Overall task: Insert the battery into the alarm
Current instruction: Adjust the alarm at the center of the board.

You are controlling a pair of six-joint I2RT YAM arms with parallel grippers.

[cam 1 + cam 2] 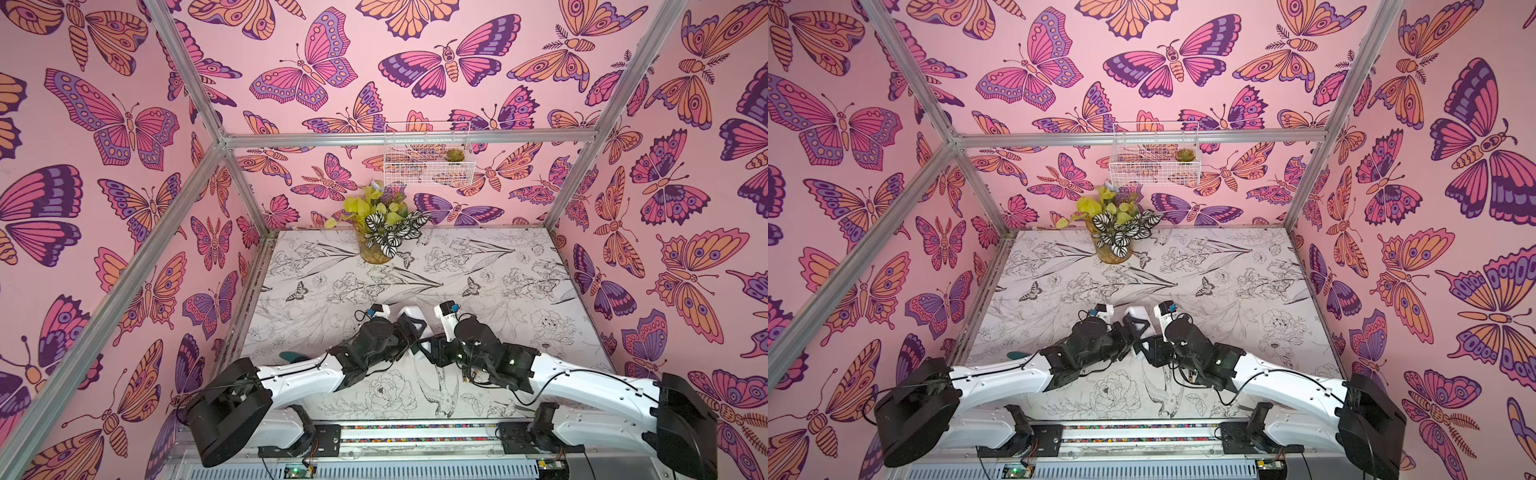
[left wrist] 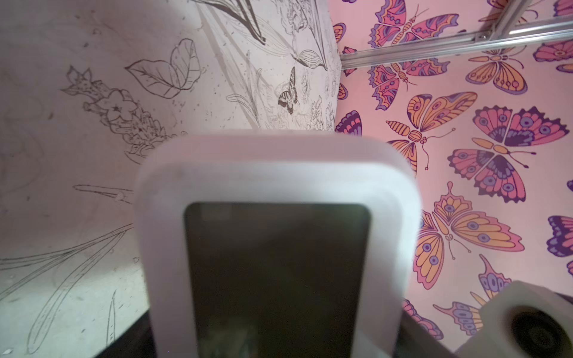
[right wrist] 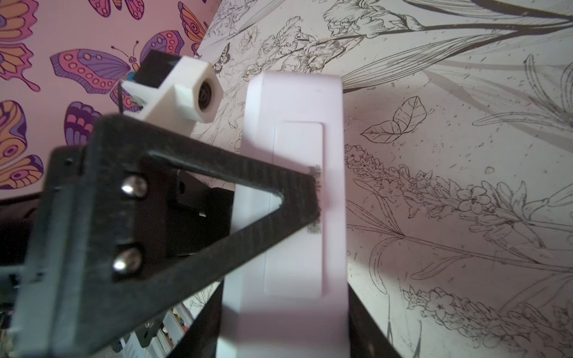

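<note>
The right gripper [image 3: 288, 328] clamps the alarm [image 3: 297, 263] by one end. The left gripper [image 2: 276, 322] stands wide around it on the screen side; whether it presses I cannot tell. The alarm is over the table [image 1: 498, 270] middle, nearer the front edge

Both top views high above the table [image 1: 498, 266], looking down — wrist views close, sharing the alarm [image 2: 279, 167] from opposite faces

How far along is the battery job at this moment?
Done: the alarm is up off the table. In hand: the right claw grips its edges. Its back panel looks shut and its screen is dark. Remaining: no battery is visible, so insertion cannot be confirmed.
</note>
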